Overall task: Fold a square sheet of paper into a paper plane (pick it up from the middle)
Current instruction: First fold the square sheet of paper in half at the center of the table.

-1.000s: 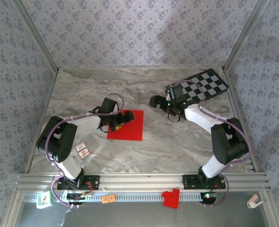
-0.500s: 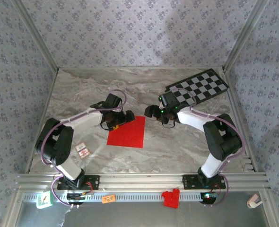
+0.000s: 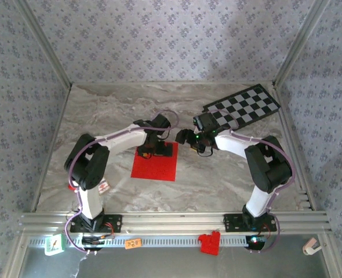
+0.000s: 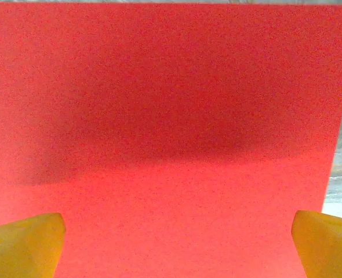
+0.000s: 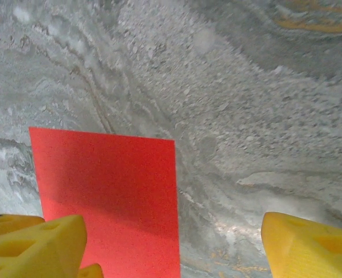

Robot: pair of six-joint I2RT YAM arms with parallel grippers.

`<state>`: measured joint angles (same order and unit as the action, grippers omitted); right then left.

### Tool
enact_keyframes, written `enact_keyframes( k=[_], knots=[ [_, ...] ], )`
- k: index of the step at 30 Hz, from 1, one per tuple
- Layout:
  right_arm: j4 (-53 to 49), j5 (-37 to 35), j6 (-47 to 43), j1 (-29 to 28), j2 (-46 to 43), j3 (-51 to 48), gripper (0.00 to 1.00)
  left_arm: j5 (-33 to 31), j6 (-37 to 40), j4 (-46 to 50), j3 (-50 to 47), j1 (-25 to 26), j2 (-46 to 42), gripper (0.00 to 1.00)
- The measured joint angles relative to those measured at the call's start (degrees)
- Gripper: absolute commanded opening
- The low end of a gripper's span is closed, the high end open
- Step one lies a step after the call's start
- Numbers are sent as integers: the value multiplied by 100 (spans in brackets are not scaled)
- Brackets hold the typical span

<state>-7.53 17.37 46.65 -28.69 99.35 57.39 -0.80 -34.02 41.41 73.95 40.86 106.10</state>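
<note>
The square sheet of paper [image 3: 155,167] lies flat and unfolded on the marble table, bright red and plain. A paper plane is out of view. My left gripper [image 3: 157,148] hangs over the sheet's far edge and is open. In the left wrist view its yellow fingertips [image 4: 24,243] stand far apart over the red sheet [image 4: 171,116], with nothing between them. My right gripper [image 3: 186,138] is open just off the sheet's far right corner. Its fingers [image 5: 310,246] straddle bare marble beside the sheet's edge [image 5: 113,197].
The black-and-white checkered board [image 3: 243,107] lies at the back right, behind the right arm. A chunky red plastic bracket [image 3: 210,242] sits on the front rail, with an orange tag [image 3: 133,243] and a green tag [image 3: 54,245]. A small card [image 3: 103,186] lies by the left arm. Patterned walls enclose the table.
My left gripper has turned, staying over the sheet's far edge. My right gripper has moved left toward the sheet's far right corner. The sheet lies slightly nearer the front.
</note>
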Motion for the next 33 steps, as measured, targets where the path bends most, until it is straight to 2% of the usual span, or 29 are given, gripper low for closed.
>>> enact_keyframes(
  k=[11,19,33],
  knots=[
    [0,-70,57,195,-197,-232,83,-188,57,245,127,116,496,98],
    [0,-72,63,195,-208,-240,83,-229,9,210,111,118,501,97],
    [2,-105,101,195,-210,-299,83,-293,-118,76,15,127,459,89]
  ],
)
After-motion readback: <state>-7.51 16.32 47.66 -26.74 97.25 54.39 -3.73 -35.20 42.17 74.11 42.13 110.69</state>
